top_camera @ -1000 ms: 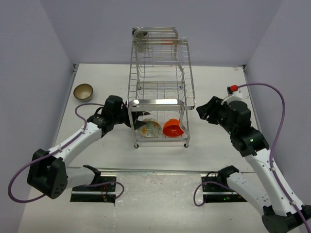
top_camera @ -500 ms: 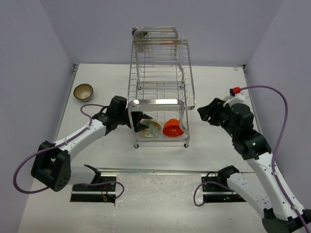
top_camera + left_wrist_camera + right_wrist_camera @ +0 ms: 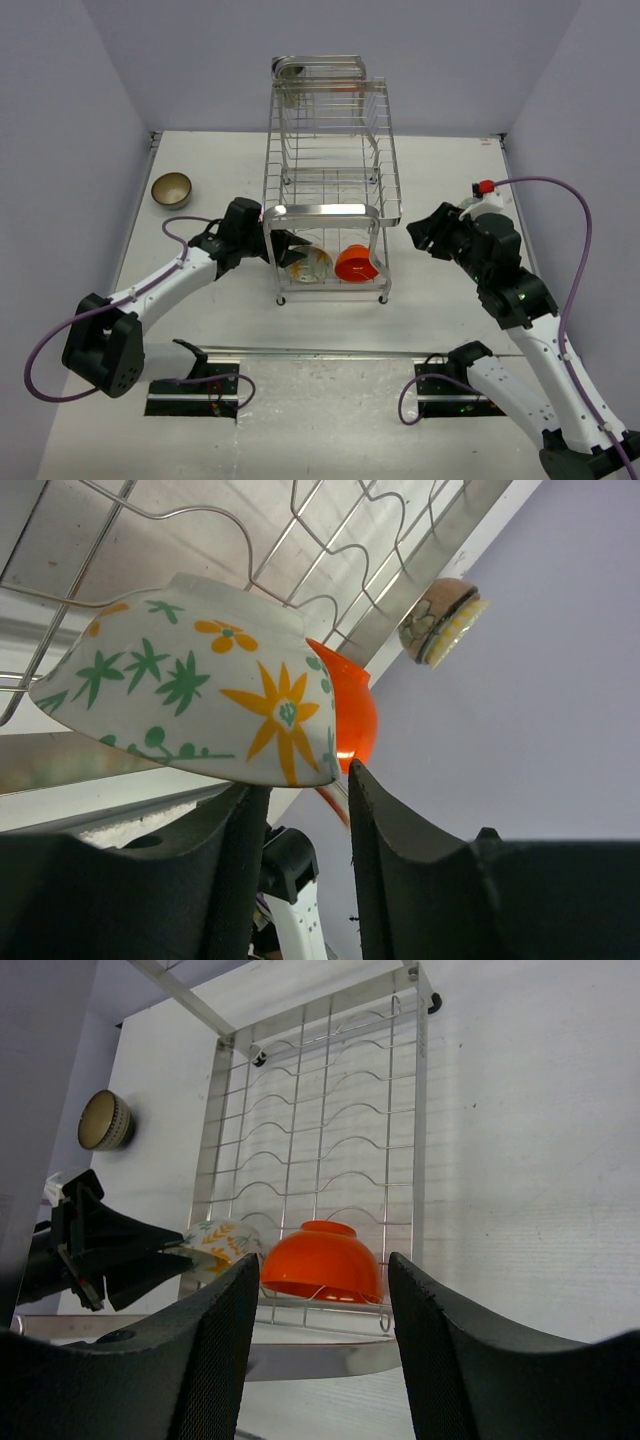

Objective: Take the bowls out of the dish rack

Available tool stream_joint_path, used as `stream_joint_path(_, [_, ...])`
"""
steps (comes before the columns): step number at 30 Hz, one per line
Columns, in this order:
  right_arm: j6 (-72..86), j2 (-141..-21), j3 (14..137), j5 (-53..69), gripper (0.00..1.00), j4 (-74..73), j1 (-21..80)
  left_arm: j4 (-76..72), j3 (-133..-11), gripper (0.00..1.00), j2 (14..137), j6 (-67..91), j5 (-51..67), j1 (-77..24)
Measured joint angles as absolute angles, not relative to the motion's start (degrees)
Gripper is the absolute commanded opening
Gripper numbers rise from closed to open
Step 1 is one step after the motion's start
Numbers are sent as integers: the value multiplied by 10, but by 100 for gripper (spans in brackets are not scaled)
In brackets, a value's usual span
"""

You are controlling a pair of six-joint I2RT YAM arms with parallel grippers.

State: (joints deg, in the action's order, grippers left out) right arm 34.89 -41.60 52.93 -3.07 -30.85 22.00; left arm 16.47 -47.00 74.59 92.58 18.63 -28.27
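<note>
1 second later, left claw (image 3: 305, 780) straddles patterned bowl (image 3: 190, 700) rim.

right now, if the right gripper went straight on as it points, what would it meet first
Most likely the orange bowl, centred ahead of the right gripper in its wrist view, though a dish rack wire may come first; depth is unclear.

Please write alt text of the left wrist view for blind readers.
A pale bowl painted with green leaves and orange flowers sits above the left gripper, against the chrome wire rack. A bright orange bowl shows behind it.
</note>
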Motion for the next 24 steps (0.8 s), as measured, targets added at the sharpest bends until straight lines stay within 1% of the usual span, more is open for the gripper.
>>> stream_joint_path(8, [349, -415, 520, -30, 56, -309, 220, 170, -470, 38, 707, 945, 143, -283])
stream_joint_path(15, [349, -402, 520, -30, 56, -309, 220, 185, -470, 39, 705, 954, 114, -293])
stream_joint_path(24, [352, -395, 520, -17, 55, -309, 220, 192, -470, 38, 705, 957, 90, -303])
